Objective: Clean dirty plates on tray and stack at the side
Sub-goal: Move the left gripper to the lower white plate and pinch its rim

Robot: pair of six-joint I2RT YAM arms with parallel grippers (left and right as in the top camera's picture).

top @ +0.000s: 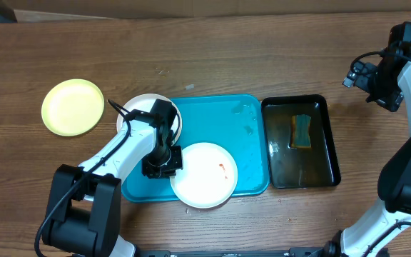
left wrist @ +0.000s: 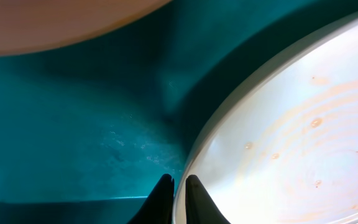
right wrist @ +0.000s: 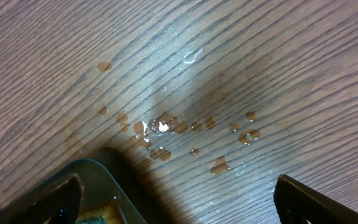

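The left gripper point(left wrist: 178, 182) stood with its two black fingers point(left wrist: 160, 202) almost pressed together, pinching the left rim of a round shallow white plate smeared with red-orange point(top: 207, 171). That plate lay in the front part of the large turquoise rectangular plastic tray point(top: 252, 151), its near edge hanging over the tray's front rim. A second white plate point(top: 141, 106) sat over the tray's back-left corner, partly hidden by the left arm. A pale yellow-green round plate point(top: 73, 107) lay on the brown wooden table point(top: 212, 50), well left of the tray. Just right of the tray stood a black rectangular tub point(top: 332, 153) holding brownish water and a sponge point(top: 302, 130). The right gripper point(right wrist: 178, 183), its fingers spread wide, hovered over wet droplets point(right wrist: 166, 124) on the wood beside the tub's corner.
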